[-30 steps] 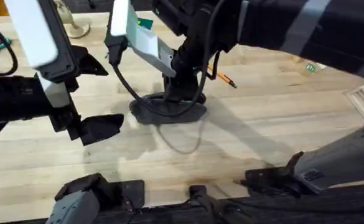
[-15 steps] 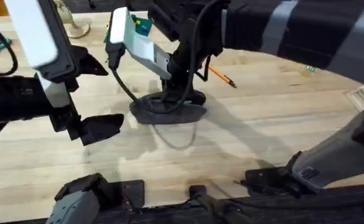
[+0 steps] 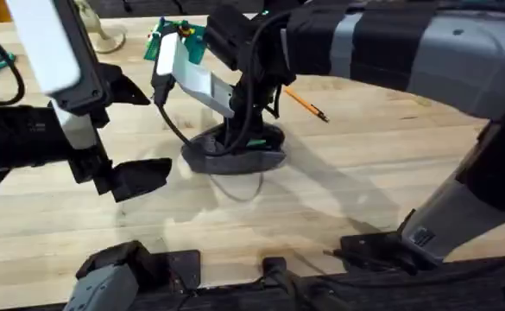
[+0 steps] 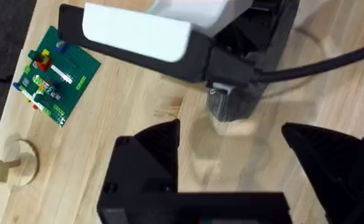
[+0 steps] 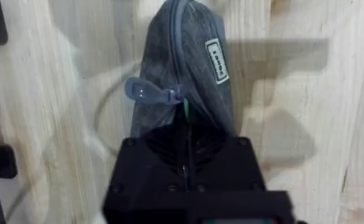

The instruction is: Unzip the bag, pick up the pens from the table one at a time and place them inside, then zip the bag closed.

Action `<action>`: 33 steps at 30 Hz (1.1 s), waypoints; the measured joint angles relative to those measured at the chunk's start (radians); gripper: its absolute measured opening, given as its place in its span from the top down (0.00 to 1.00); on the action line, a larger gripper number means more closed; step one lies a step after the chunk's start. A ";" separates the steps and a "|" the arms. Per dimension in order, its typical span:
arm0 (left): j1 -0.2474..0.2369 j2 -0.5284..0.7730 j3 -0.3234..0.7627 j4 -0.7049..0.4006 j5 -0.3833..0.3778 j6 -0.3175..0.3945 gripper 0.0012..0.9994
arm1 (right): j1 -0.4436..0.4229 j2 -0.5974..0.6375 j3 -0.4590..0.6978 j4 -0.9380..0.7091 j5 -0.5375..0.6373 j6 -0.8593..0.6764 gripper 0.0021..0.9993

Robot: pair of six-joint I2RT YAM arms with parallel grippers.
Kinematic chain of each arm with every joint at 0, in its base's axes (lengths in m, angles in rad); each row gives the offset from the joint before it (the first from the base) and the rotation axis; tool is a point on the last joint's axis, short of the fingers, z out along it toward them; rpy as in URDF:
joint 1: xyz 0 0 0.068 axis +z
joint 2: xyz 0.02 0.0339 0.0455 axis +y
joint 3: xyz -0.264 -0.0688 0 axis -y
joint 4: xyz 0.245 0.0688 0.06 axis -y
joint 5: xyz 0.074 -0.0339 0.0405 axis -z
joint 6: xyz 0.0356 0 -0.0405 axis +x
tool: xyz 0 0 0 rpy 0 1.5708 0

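Your right hand (image 5: pixel 185 158) stands directly over the oblong grey fabric pouch (image 5: pixel 182 74), fingers pointing down into its near end. A thin green pen (image 5: pixel 185 112) stands between the fingers and dips into the zipper slit, so I judge the hand is lowering it into the pouch. The fingers look nearly together around it, though whether they grip it I cannot tell. The zipper's grey pull tab (image 5: pixel 154 93) lies flopped to one side just beyond the fingertips, clear of the slit.

Your left hand (image 4: pixel 231 180) waits well apart from the pouch, jaws wide and holding nothing, probably kept clear of the right arm's work.

An orange stick pen with a black tip (image 3: pixel 306 104) lies on the light wooden desk (image 3: pixel 364 173) beyond the right hand, near the pouch but not touching it. It is not yet collected, so the pouch should remain open.
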 joint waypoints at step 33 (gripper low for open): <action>0.000 0.000 0.000 0.000 -0.026 0.067 0.01 | 0.000 -0.302 0.000 -0.031 0.002 0.432 0.00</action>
